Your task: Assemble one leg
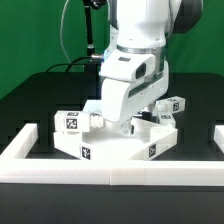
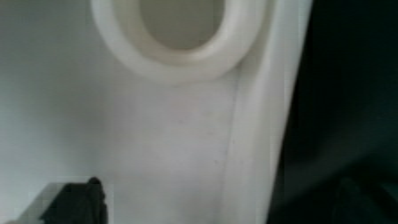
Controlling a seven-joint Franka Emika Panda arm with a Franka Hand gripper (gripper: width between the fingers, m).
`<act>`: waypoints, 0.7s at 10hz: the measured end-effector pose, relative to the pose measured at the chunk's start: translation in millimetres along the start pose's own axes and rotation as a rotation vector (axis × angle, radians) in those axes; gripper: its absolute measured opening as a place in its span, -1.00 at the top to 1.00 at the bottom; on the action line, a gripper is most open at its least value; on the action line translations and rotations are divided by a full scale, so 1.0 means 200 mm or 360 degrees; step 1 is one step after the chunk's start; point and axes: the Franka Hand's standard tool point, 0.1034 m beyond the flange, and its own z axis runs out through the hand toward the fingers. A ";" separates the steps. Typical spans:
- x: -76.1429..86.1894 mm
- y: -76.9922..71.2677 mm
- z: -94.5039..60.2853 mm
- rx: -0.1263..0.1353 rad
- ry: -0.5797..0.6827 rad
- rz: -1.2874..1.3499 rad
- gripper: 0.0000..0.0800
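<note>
- The arm (image 1: 135,60) is bent right down over the middle of the counter (image 1: 30,100), and its white wrist housing blocks most of what I'd want to see from the outside camera.
- The gripper (image 1: 127,124) sits low over the back part of the big flat panel (image 1: 110,148). The fingers are mostly hidden under the housing, but they're wide open and haven't got anything.
- The wrist cam doesn't help much. It's a blurry close-up of the panel (image 2: 107,130) with one round hole (image 2: 178,25) and the panel's edge running down the frame. There's a dark sliver in one corner that I can't make out.
- One leg (image 1: 70,122) lies on top of the panel's left corner, toward the exterior view's left, tags showing. It's near the gripper, but I can't say if they touch.
- There are two more legs (image 1: 172,108) close together past the panel on the exterior view's right, toward the back of the counter.
- The panel lies close against the border wall (image 1: 60,168) along the counter's front edge, and the wall turns up both sides.
</note>
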 end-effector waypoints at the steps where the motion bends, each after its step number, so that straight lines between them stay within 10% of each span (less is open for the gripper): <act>1: 0.00 0.00 0.00 -0.0001 0.0000 0.0000 -0.36; 3: 0.00 0.00 0.00 0.0001 -0.0001 0.0000 -0.03; 5: 0.00 -0.01 0.00 0.0005 -0.0004 0.0001 0.77; 7: -0.01 -0.01 0.01 0.0013 -0.0010 0.0008 0.85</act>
